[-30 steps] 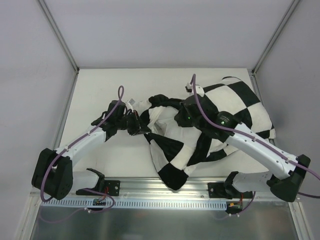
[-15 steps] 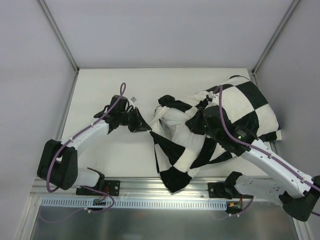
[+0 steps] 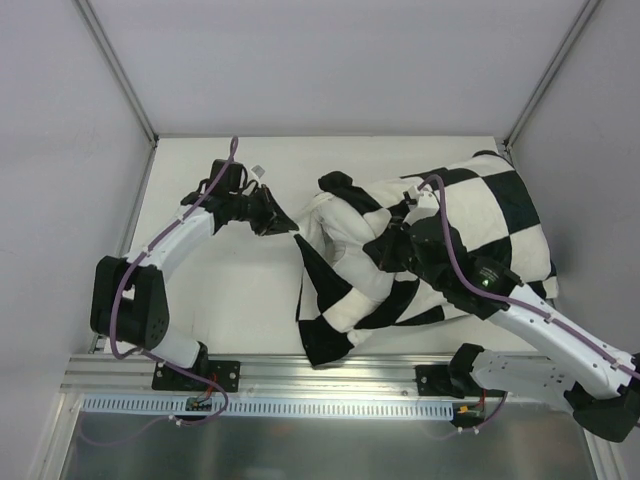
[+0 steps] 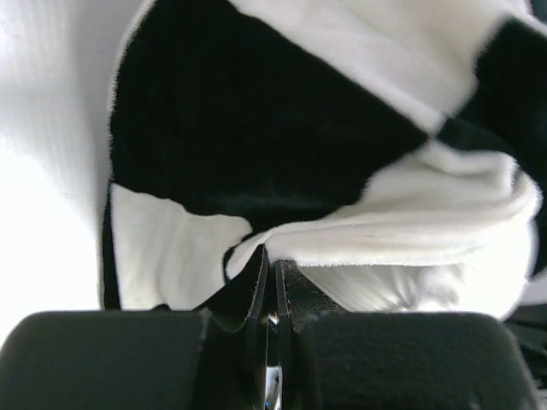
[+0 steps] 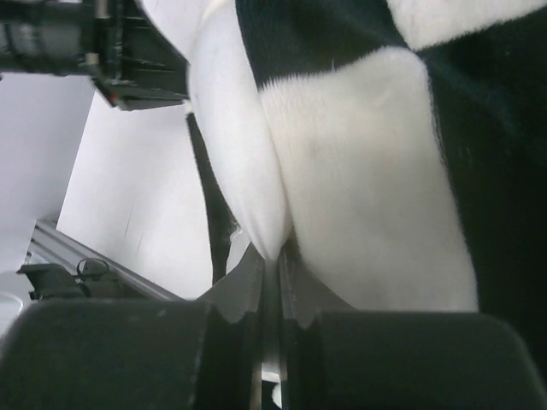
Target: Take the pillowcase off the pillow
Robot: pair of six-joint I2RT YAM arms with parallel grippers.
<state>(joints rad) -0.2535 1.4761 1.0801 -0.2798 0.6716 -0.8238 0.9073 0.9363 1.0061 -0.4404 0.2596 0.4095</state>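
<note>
The black-and-white checkered pillowcase (image 3: 480, 210) lies bunched across the right half of the table, plump on the right. A limp flap (image 3: 330, 320) trails toward the near edge. My left gripper (image 3: 280, 220) is shut on the case's left edge, pinching a white hem beside a black square (image 4: 256, 128). My right gripper (image 3: 388, 248) is shut in the middle of the bundle on a smooth white fold (image 5: 239, 154) beside a fuzzy checkered square (image 5: 367, 171). I cannot tell whether that fold is the pillow or the case's inside. No plain pillow shows clearly.
The white table (image 3: 220, 290) shows bare left of the fabric. A metal rail (image 3: 330, 385) runs along the near edge. Frame posts (image 3: 115, 70) and grey walls close in the sides. My left arm shows at the top left of the right wrist view (image 5: 111, 60).
My left gripper has moved up and away with the fabric edge. My right gripper has moved right and nearer. The case is still bunched between them and its bulk has shifted slightly right.
</note>
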